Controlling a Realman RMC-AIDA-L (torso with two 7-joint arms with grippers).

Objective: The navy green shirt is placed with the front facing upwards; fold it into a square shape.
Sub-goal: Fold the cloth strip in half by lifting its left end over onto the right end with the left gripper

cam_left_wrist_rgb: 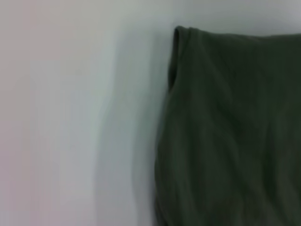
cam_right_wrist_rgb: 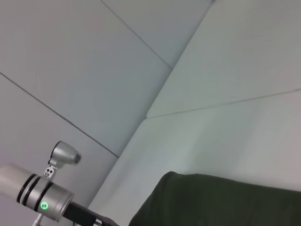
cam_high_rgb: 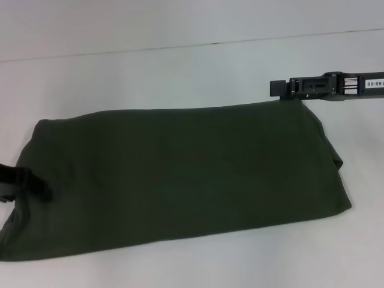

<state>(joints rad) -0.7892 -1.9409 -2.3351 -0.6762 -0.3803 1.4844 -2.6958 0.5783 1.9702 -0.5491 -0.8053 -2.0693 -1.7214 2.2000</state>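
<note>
Black right hand (cam_high_rgb: 277, 88), white label; silver arm (cam_right_wrist_rgb: 35, 195), green light.

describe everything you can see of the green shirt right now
The navy green shirt is dark olive, soft matte fabric, lying flat on the white table as a wide folded band with gentle wrinkles. Only plain green shows; no print, collar or sleeve is clearly visible. Its far right corner sits at the right gripper, and the left gripper overlaps its near left end, where the cloth bunches slightly. The right end shows layered folded edges. Whether either gripper actually pinches the cloth cannot be told.
</note>
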